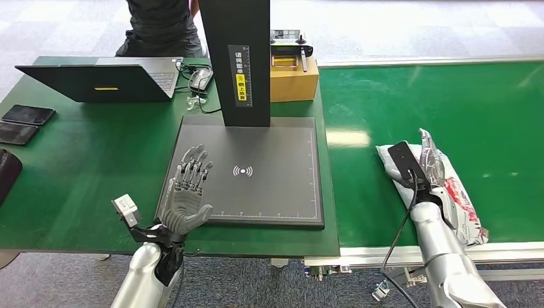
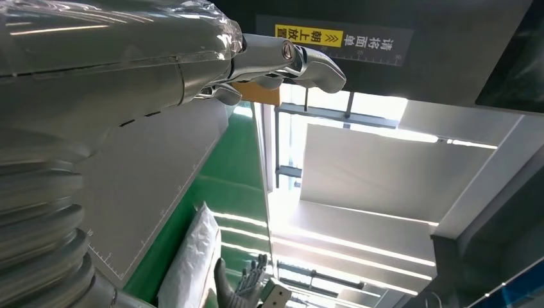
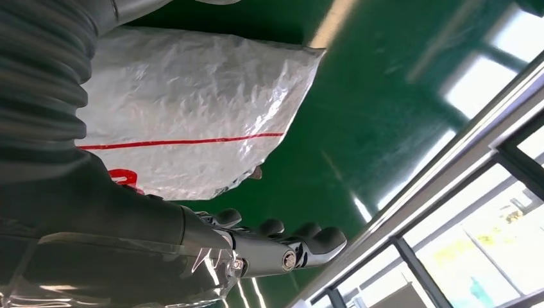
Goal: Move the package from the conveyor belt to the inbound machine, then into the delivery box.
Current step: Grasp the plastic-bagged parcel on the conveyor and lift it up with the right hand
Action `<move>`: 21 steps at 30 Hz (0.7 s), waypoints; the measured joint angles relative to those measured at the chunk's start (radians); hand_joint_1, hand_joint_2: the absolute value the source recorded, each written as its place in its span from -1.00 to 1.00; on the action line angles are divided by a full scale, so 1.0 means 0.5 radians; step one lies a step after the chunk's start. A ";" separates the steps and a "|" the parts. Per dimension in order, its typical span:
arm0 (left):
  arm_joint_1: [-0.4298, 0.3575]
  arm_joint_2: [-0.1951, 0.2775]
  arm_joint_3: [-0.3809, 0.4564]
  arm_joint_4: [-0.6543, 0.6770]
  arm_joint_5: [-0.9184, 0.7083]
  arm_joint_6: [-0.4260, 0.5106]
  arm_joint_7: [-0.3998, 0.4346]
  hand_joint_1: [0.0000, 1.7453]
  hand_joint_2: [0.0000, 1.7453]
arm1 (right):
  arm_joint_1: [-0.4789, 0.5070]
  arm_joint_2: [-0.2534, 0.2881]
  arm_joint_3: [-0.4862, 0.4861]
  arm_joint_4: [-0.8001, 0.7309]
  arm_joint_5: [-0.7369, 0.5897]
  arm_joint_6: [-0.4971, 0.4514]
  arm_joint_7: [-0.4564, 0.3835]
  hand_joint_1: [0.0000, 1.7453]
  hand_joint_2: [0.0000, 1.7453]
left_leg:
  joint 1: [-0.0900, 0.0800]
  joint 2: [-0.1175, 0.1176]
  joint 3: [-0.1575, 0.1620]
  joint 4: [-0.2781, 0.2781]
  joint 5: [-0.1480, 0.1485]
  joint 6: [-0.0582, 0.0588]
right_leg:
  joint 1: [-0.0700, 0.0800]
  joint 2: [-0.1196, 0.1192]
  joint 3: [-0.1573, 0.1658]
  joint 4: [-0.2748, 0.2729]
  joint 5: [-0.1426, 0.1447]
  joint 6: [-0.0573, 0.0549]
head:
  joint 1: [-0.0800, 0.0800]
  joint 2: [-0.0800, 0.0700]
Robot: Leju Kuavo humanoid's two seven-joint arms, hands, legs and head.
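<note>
Package (image 1: 449, 192) mid-belt, green conveyor belt (image 1: 500, 122) beyond.

The right hand (image 1: 428, 168) and its wrist camera cover the middle of the package (image 1: 449, 199). A person (image 1: 160, 25) at the top left is cut off by the frame's upper edge. Small print on the inbound machine (image 1: 238, 70) column is unreadable.

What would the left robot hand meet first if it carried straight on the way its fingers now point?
Probably the black upright column of the inbound machine. The left robot hand sits open over the machine's dark plate, fingers pointing up the plate toward that column. Its height above the plate is unclear.
</note>
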 joint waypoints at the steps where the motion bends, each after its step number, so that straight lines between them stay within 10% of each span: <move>1: 0.001 0.000 0.000 0.000 0.000 0.000 0.000 -1.00 1.00 | -0.013 -0.008 0.000 0.031 0.000 -0.002 -0.001 -1.00 1.00 | 0.000 0.000 0.000 0.000 0.000 0.000 | 0.000 0.000 0.000 0.000 0.000 0.000 | 0.000 0.000; 21: 0.081 0.008 0.010 -0.021 -0.001 0.047 0.001 -1.00 1.00 | -0.121 -0.174 -0.092 0.427 0.002 0.084 0.206 -1.00 1.00 | 0.000 -0.001 0.000 0.000 0.000 0.001 | 0.000 -0.002 0.000 0.000 0.000 0.000 | 0.000 0.000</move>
